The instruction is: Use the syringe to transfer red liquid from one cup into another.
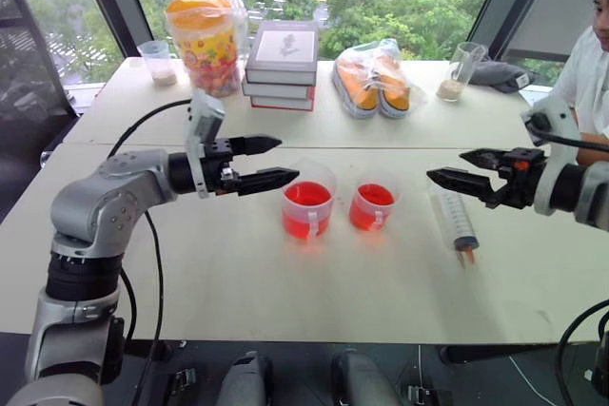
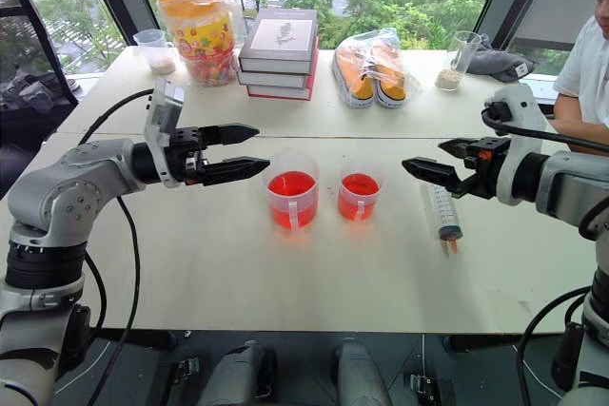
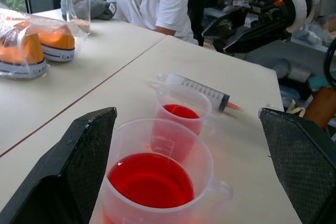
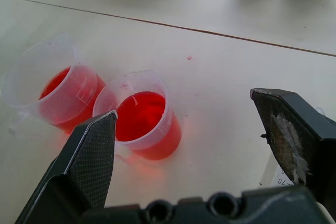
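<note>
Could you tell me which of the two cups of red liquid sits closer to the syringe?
The smaller cup, on the robot's right of the pair; the syringe lies just to the right of it, while the larger cup stands farther off.

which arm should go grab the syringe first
Right. The syringe lies on the table just below the open right gripper, on the right of both cups. The left gripper hangs to the left of the larger cup.

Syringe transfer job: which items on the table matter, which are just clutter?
In play:
- syringe, lying flat beside the cups
- larger cup of red liquid
- smaller cup, also red
- left gripper and right gripper, both open, empty

Clutter, far side:
- stack of books
- bagged shoes
- candy jar
- two powder cups
</note>
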`<state>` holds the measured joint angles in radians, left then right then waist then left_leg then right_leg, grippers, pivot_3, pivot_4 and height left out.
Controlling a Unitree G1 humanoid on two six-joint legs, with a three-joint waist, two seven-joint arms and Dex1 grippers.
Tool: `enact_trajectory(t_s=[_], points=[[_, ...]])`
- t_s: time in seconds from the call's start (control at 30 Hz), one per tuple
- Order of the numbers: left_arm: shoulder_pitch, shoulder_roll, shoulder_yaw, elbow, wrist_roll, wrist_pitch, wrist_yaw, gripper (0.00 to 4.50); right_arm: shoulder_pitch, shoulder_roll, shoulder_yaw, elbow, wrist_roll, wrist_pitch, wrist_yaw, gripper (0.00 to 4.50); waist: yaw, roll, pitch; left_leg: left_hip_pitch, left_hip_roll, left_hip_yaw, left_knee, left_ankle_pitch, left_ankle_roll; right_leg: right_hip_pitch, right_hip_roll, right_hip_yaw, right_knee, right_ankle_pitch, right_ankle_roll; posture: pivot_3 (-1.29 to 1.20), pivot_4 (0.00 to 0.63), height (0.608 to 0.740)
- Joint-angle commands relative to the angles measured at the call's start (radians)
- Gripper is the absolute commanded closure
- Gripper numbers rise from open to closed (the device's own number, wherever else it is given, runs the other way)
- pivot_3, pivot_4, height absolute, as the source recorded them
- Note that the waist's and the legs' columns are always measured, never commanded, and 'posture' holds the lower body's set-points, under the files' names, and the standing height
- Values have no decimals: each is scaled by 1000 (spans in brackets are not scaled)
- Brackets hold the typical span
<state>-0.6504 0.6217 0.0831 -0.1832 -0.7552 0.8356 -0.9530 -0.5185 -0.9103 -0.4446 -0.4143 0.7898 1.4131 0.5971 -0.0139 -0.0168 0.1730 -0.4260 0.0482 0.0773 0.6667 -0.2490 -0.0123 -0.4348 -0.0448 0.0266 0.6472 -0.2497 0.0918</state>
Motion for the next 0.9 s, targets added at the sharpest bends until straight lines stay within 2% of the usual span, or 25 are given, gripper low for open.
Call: enact_trajectory(t_s=[0.03, 0.33, 0.57, 0.7, 0.9], points=[[-13, -8, 5, -2, -9, -23, -9, 0, 1, -31, -23, -1, 3, -19, -2, 37, 0, 0, 0, 0, 0, 0, 0, 0, 0, 0, 0, 0, 0, 0, 0, 0, 150, 740], [-25, -15, 10, 5, -5, -29, -19, 0, 32, -33, -32, 6, -7, -25, -21, 37, 0, 0, 0, 0, 0, 0, 0, 0, 0, 0, 0, 0, 0, 0, 0, 0, 150, 740], [-35, -20, 4, 22, 5, -52, -23, 0, -31, -73, 30, 103, -60, -35, -51, 37, 0, 0, 0, 0, 0, 0, 0, 0, 0, 0, 0, 0, 0, 0, 0, 0, 150, 740], [-48, -34, -22, 46, 29, -84, -42, 0, -89, -111, 115, 203, -119, -84, -47, 37, 0, 0, 0, 0, 0, 0, 0, 0, 0, 0, 0, 0, 0, -1, -2, 0, 150, 740], [-47, -61, -43, 66, 57, -127, -50, 0, -257, -140, 320, 478, -225, -100, -2, 37, -2, 0, 0, 0, 0, 1, 0, 0, 0, -1, 0, 1, 0, -1, -2, 0, 150, 740]])
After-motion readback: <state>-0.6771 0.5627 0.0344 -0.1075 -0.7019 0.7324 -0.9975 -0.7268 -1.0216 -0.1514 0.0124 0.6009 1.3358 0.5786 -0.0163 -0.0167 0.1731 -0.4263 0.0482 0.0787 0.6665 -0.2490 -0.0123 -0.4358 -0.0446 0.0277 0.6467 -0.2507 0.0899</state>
